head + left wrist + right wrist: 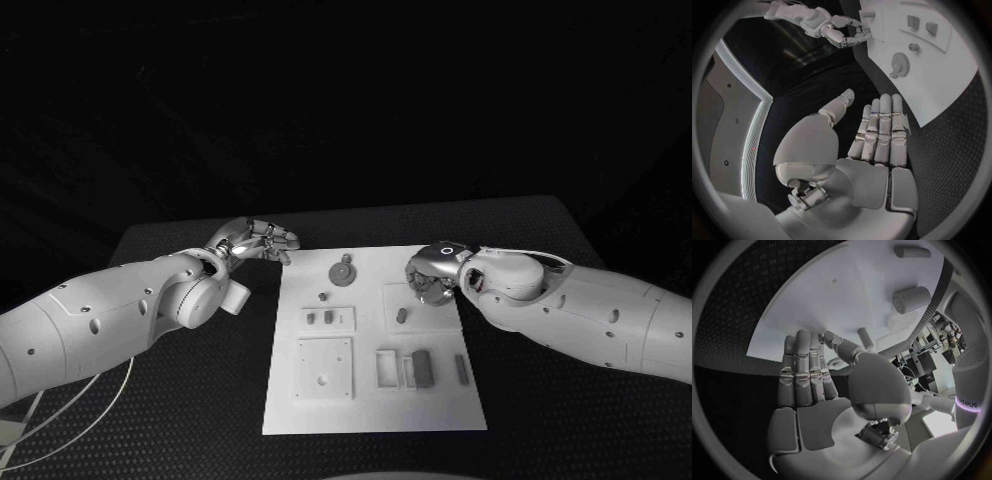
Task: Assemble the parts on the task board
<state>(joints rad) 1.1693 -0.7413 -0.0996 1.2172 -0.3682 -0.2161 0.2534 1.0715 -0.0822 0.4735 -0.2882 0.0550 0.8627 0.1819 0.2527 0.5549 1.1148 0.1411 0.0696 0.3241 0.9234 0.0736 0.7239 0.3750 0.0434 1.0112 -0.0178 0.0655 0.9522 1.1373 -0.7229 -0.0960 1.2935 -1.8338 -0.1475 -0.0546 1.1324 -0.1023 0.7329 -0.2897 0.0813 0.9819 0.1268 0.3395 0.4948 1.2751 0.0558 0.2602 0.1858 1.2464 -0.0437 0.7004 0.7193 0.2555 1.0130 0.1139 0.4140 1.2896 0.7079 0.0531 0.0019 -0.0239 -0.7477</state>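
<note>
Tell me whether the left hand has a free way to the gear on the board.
Probably yes: the left hand is open beside the board, and nothing lies between it and the gear.

1. The head view is dim and high in contrast: the background is black, and the worktop (188, 400) barely separates from it.
2. The white task board (375, 400) is the brightest surface, evenly lit with no glare; the parts (420, 368) cast only short, soft shadows.
3. Both wrist views are full fisheye circles in dark frames (straight board edges bow strongly toward the rim).
4. A bright curved strip of light (751, 135) shows in the left wrist view.
</note>
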